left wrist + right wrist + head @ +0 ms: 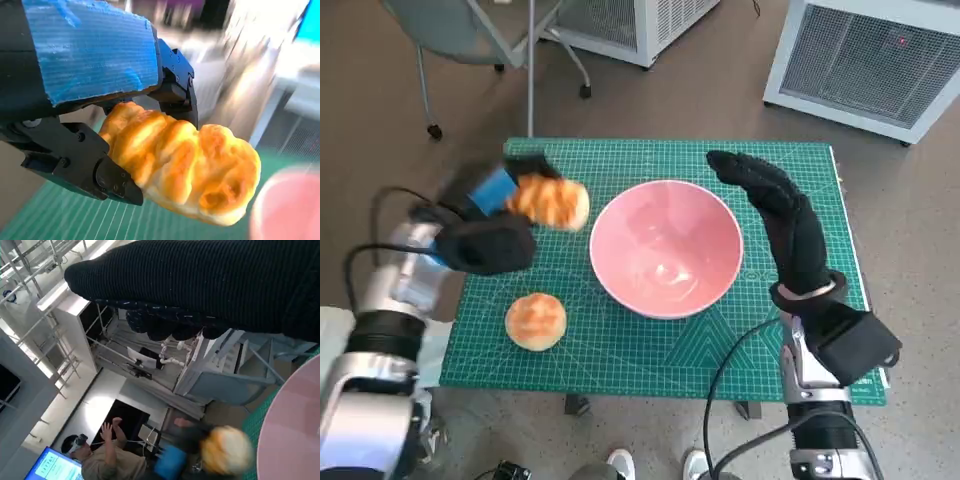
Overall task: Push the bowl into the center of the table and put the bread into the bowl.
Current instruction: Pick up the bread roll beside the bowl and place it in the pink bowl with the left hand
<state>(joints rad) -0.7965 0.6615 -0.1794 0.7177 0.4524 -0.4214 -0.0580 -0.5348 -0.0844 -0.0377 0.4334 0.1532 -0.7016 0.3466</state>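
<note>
The pink bowl (666,248) sat about in the middle of the green mat (620,340), so the pushing part looked done. The left hand (488,222) gripped a long golden piece of bread (550,201), clamped between black fingers (85,167) with the far end jutting free, and carried it in the air just beside the bowl's rim, on the side away from the right hand. A second, round bun (536,320) lay on the mat near the bowl, on the robot's side of the held bread.

The right hand (782,222) held nothing, its gloved fingers stretched out straight and close together, hovering by the opposite side of the bowl.

The main risk, as I judged it, was an early release: the bread was not yet over the bowl and could strike the rim and tumble onto the mat. The grip covered only one end, so the soft loaf might also sag or tear. A low pass could knock the bowl off center.
</note>
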